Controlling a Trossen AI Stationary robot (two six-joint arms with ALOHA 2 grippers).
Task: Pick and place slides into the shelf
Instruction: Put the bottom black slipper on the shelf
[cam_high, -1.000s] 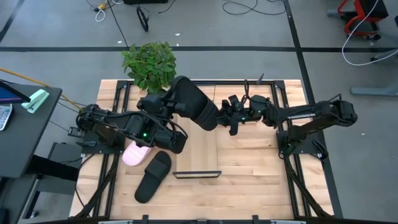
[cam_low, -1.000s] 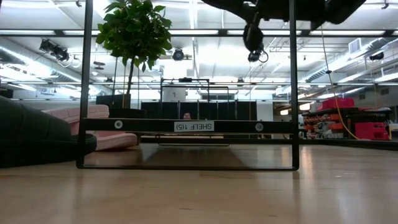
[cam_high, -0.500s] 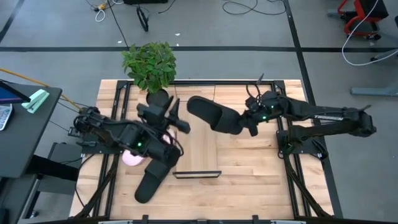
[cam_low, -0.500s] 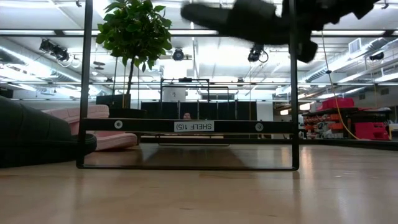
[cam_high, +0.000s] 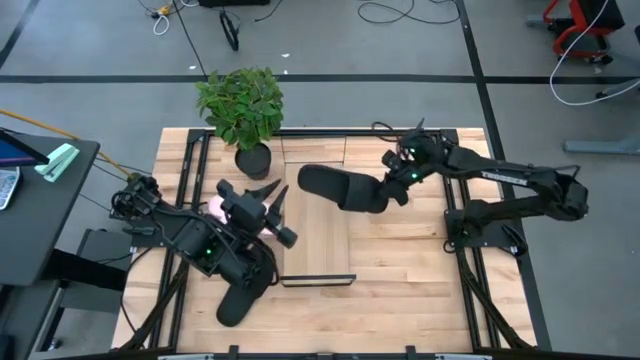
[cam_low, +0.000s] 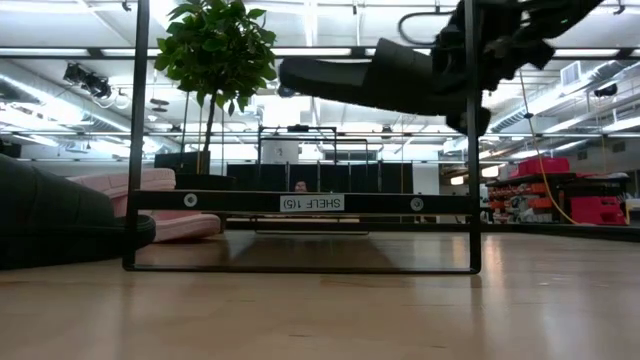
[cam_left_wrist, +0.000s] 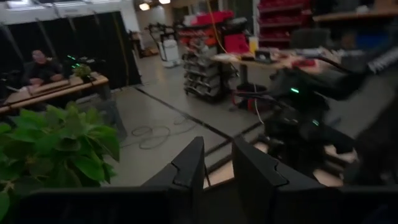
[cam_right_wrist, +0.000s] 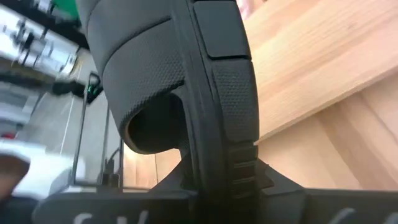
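- Here, a black slide (cam_high: 345, 188) is shown clamped at its toe-side edge in the right gripper (cam_high: 397, 180), whose fingers are closed on the sole; it is carried in the air over the far part of the shelf (cam_high: 317, 277).
- In the low view the held slide (cam_low: 370, 82) is seen roughly level, well above the labelled end bar of the shelf (cam_low: 300, 202).
- Handling, as judged: the slide is probably light and of flexible foam, so that some droop of the free heel end is to be expected; the textured sole rim appears to offer good purchase, and the edge of the sole or the wide strap would serve as the place to take hold.
- Appearance: matte black throughout, with one broad strap, an open toe and a dimpled, ribbed sidewall (cam_right_wrist: 205, 106).
- The left gripper (cam_high: 272, 208) is raised near the table's left side, close to the potted plant (cam_high: 240, 105); its fingers (cam_left_wrist: 189, 168) are seen nearly together with a narrow gap, and nothing is held.
- A second black slide (cam_high: 243, 290) lies on the table near the shelf's near end, and a pink slide (cam_low: 160, 200) lies beside it, largely hidden beneath the left arm in the high view.
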